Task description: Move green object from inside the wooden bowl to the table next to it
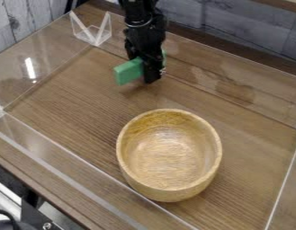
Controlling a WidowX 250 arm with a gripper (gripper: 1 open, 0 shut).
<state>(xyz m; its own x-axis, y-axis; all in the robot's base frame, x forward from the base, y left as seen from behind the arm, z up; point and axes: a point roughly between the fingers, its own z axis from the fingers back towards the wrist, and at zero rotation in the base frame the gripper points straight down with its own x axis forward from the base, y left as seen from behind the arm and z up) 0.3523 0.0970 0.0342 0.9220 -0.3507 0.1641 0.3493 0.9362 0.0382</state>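
While watching the brown wood-grain counter (60,103), saw the small matte green rectangular block (130,73) outside the round light tan wooden bowl (172,115), well apart from it, up and left in view. Saw the black tool (143,70) over the block, partly covering it. Could not tell whether clenched or released, nor whether resting on wood.

The black gripper (141,61) hides part of the green block (130,72). The top edge cuts off the arm (140,9).
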